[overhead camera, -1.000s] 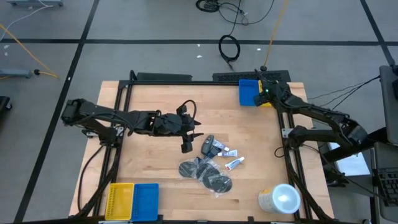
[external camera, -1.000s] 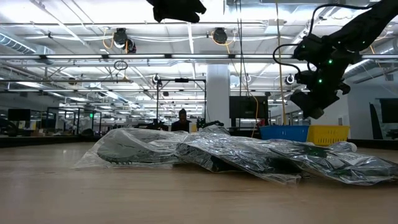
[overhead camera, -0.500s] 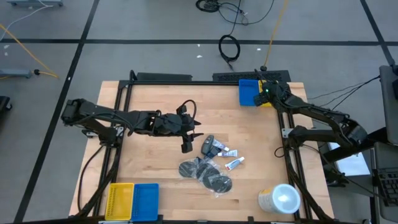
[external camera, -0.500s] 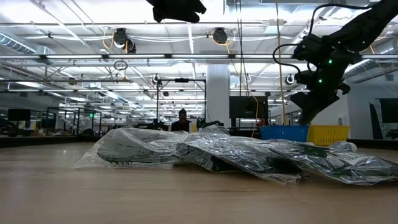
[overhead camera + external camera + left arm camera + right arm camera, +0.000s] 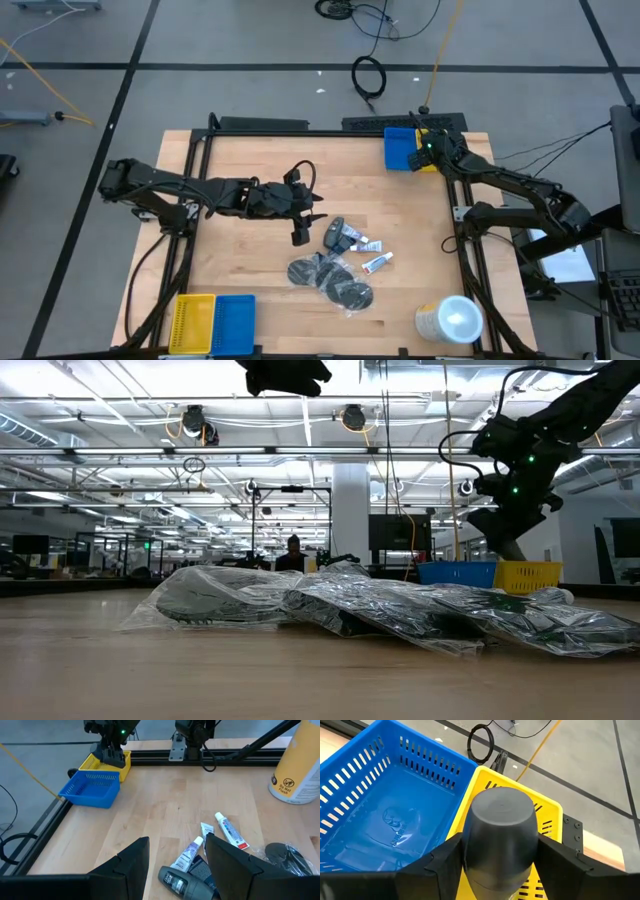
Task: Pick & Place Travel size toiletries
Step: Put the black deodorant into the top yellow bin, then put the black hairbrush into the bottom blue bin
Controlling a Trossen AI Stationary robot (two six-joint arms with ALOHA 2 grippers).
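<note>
The toiletries lie right of the table's middle. Dark discs in clear wrap are nearest the near edge, dark grey bottles lie beyond them, and white tubes, one with a red end, lie to their right. My left gripper hovers open just left of the bottles and tubes. My right gripper is at the far right corner, shut on a dark grey bottle above the yellow bin. In the low view it hangs over that yellow bin. My right gripper holds the dark grey bottle by its body, pinched between the two fingers, one on each side. The bottle's round end points away from the wrist. It is lifted clear, above the yellow bin.
A blue bin stands beside the yellow one at the far right corner. A second yellow and blue pair sits at the near left edge. A large white-lidded cup stands near the near right corner. Bare wood lies left of the toiletries.
My right gripper, with the bottle, has kept the same height over the yellow bin. Nothing else has moved.
</note>
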